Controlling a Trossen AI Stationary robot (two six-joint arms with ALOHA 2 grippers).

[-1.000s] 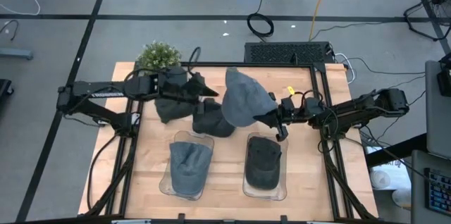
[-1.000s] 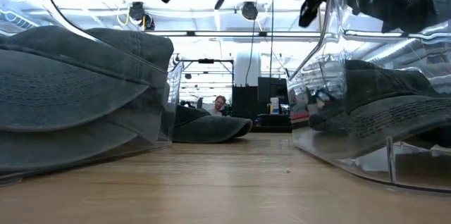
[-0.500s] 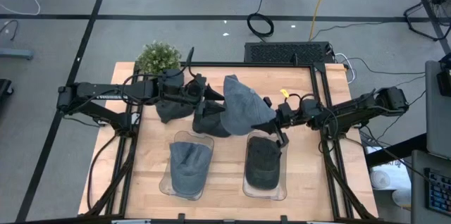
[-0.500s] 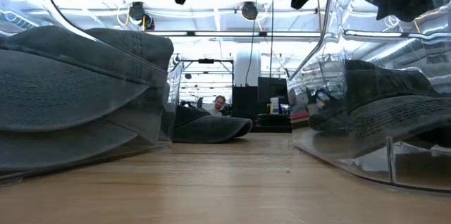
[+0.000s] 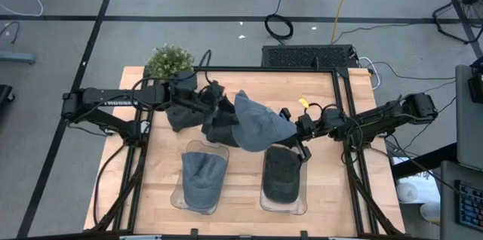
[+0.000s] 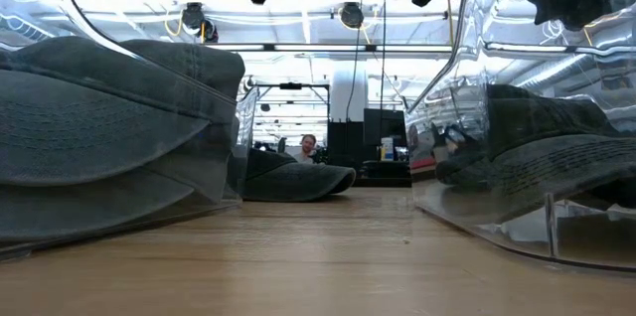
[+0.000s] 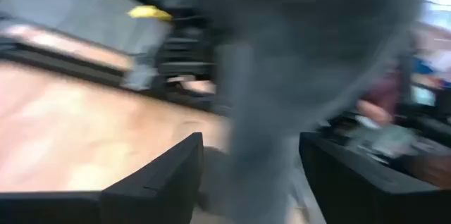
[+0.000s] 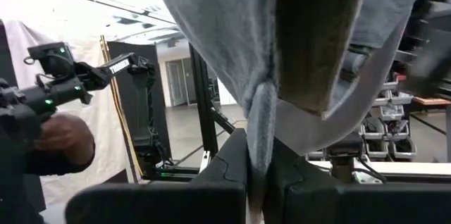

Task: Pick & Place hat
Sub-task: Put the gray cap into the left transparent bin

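Five hats point(image 5: 259, 122) (two trays point(image 5: 305, 201)), one plant point(image 5: 170, 60)

My left gripper point(image 5: 219, 109) and right gripper point(image 5: 290, 124) flank the raised hat point(image 5: 258, 123) above the table point(image 5: 324, 195) centre. Two clear trays point(image 5: 202, 183) lie side by side in front, a hat in each. The plant point(image 5: 170, 60) stands at the rear-left corner.

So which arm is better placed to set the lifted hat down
Left. The right gripper is shut on the lifted hat, pinching its fabric, and hangs close to the clear trays at the table's front. But the left gripper is closing at the hat's far edge to take it over.
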